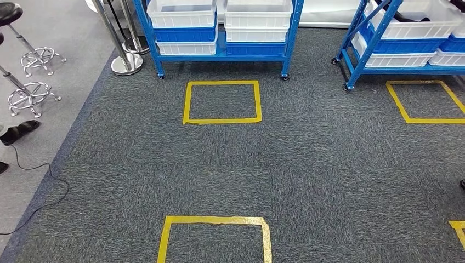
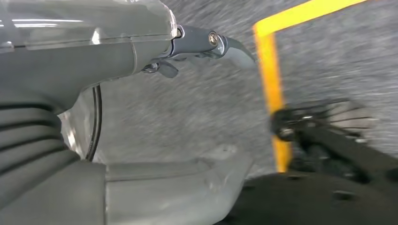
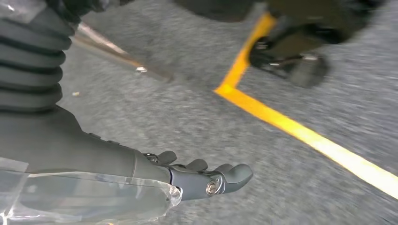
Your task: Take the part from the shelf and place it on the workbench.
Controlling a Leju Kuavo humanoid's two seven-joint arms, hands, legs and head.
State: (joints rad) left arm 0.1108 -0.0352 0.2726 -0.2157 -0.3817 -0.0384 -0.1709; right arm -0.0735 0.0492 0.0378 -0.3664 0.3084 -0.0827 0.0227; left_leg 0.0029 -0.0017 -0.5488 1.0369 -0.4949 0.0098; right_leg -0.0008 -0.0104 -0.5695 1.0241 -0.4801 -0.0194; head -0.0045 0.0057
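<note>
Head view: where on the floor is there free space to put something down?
Bare grey carpet lies between the yellow tape squares. It is crowded at the blue metal shelves with white plastic bins, and by the chrome stools.

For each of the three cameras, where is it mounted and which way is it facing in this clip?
Head view: high on the body, looking forward and down at grey carpet, yellow tape squares and blue shelves with bins; no arms.
Left wrist view: behind the left hand, facing the floor; hand empty.
Right wrist view: behind the right hand, also floorward; empty.
Both wrist views share carpet and yellow tape.
</note>
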